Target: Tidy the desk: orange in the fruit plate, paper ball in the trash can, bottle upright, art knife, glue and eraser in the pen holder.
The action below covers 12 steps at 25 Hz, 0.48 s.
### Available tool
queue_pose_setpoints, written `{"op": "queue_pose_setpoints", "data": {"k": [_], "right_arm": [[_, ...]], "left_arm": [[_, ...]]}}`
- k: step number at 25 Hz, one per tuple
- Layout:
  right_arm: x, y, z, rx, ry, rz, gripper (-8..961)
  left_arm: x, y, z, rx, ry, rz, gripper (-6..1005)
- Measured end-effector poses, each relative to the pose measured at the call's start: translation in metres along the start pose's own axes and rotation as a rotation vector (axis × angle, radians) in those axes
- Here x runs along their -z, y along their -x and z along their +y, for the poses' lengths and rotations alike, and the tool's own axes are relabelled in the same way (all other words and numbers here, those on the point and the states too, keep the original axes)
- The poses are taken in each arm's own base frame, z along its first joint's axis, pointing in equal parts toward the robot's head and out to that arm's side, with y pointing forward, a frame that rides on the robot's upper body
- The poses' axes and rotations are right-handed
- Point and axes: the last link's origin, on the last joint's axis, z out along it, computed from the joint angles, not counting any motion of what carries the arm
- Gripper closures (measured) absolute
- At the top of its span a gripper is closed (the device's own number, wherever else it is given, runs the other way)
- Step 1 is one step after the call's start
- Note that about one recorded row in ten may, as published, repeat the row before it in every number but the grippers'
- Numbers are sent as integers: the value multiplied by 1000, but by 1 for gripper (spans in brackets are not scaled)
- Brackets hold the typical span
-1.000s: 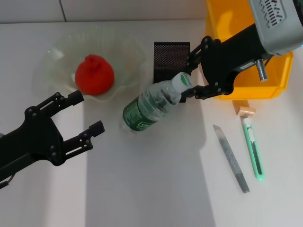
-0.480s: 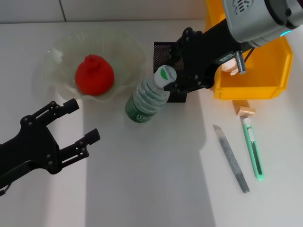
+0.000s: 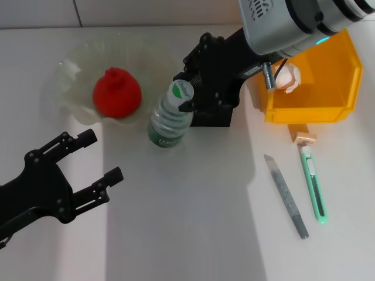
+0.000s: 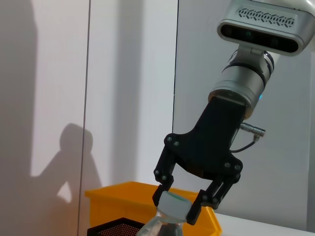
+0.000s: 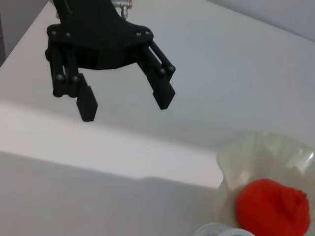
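Pinching the white cap, the right gripper (image 3: 186, 93) holds the bottle (image 3: 167, 120) nearly upright between fruit plate (image 3: 153, 58) and pen holder (image 3: 212, 114); left gripper (image 3: 88, 158) hangs spread, idle. Bottle-standing step: next, release without tipping it

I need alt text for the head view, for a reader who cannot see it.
The right gripper holds the bottle by its cap, nearly upright, beside the pen holder. The orange lies in the fruit plate, a paper ball in the trash can. The left gripper hovers open, nearer the robot.
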Motion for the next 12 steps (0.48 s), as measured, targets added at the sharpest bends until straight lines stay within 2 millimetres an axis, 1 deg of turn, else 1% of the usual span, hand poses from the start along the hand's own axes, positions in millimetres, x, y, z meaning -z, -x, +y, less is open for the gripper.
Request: {"op": "queue_pose_setpoints", "data": {"k": [6, 12], "right_arm": [[-2, 8, -6, 4, -25, -24, 534], [-3, 13, -7, -1, -27, -49, 534]], "left_arm": [[1, 1, 1, -3, -1, 1, 199], [5, 4, 1, -3, -16, 1, 199]]}}
